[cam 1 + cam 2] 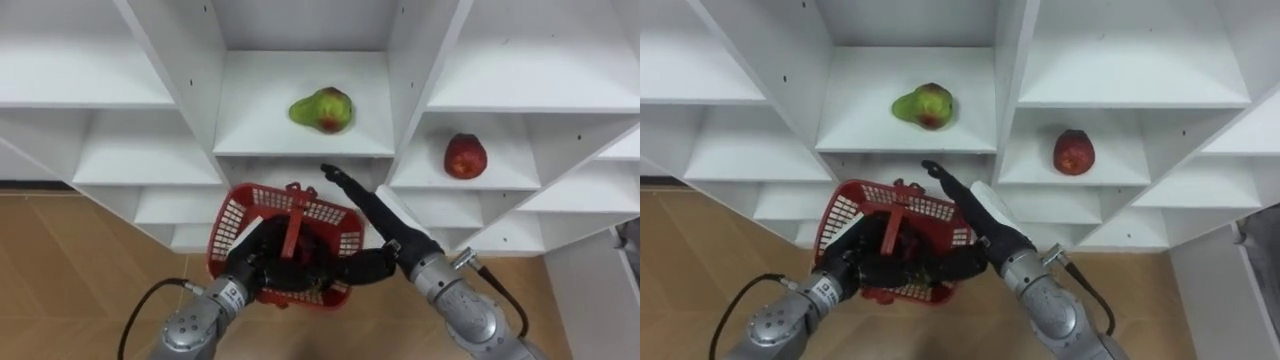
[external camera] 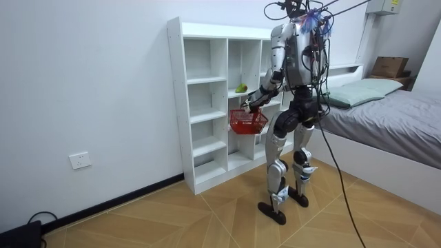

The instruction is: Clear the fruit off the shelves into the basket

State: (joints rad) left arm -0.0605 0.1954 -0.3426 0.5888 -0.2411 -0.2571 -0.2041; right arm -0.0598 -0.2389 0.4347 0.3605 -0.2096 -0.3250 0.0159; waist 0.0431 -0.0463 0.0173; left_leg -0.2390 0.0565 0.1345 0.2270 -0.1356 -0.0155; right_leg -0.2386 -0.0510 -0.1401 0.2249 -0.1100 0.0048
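Pear (image 1: 322, 110), green blushed red, on closet shelf (image 1: 260, 132); red apple (image 1: 465, 156) in compartment to right. Right hand (image 1: 385, 225) fingers (image 1: 345, 187) straight below pear; left hand (image 1: 258, 258) fingers (image 1: 275, 268) clasp red basket (image 1: 232, 218)

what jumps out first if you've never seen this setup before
The red basket, gripped by the left hand in front of the white shelf unit, stands out most. Just above it a green-and-red pear lies in the middle compartment, and the right hand reaches toward it with straight fingers. A red apple sits in the compartment to the right, slightly lower.
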